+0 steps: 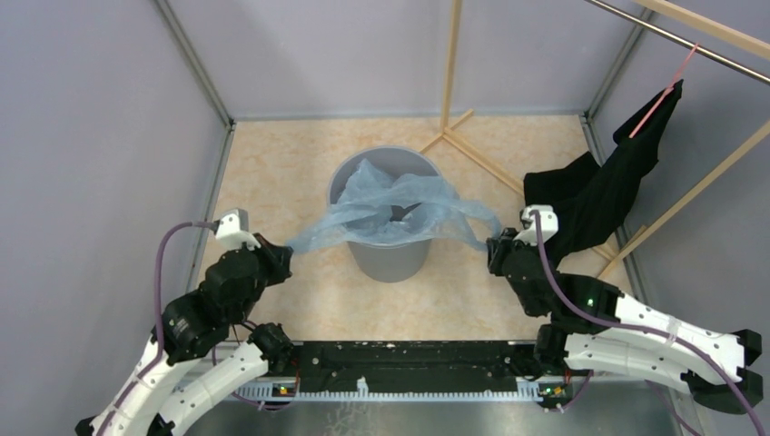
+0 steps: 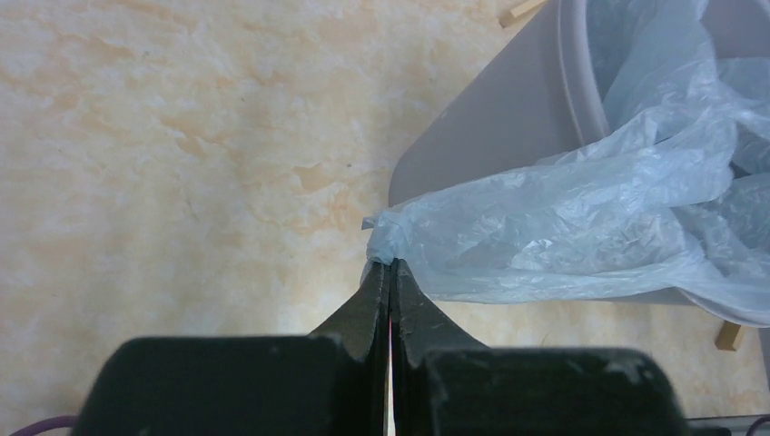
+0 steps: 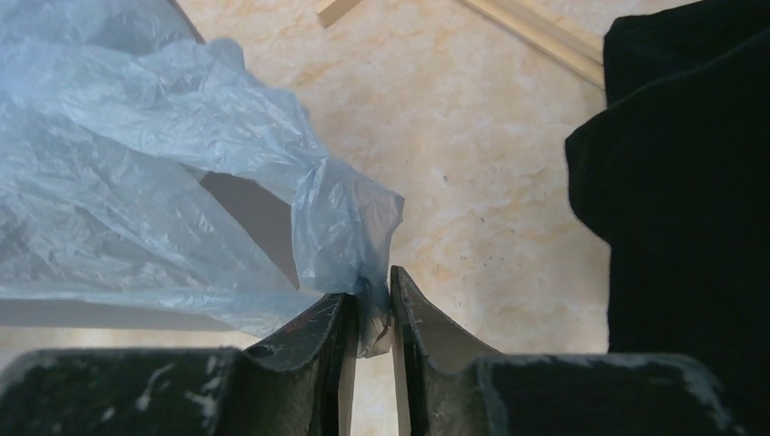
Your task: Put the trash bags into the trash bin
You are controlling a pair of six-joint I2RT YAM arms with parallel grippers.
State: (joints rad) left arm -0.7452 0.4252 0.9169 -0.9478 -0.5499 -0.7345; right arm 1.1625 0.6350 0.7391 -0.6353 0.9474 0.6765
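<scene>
A thin, translucent light-blue trash bag (image 1: 399, 204) lies stretched across the mouth of the trash bin (image 1: 390, 259). Its crinkled film sags partly inside and trails out over the rim to both sides. The bin is a round grey plastic tub with a smooth rim and slightly tapering walls. It stands upright in the middle of the counter (image 1: 272, 173), whose surface is a matte beige with a marbled pattern.

The left fingers (image 2: 363, 318) are black and wedge-shaped, and they are pressed tightly together. At their tips they pinch a gathered, twisted corner of the film just outside the bin's wall. The right fingers (image 3: 318, 336) are scuffed and black and stand slightly apart. A bunched knot of the bag's other end sits in the narrow gap between them, and whether it is clamped there cannot be told.

Beside the right arm hangs a soft, matte black cloth garment (image 1: 599, 195), draped from a pink hanger (image 1: 656, 100). Pale, square-edged wooden sticks (image 1: 449, 64) rise from the counter behind the bin.
</scene>
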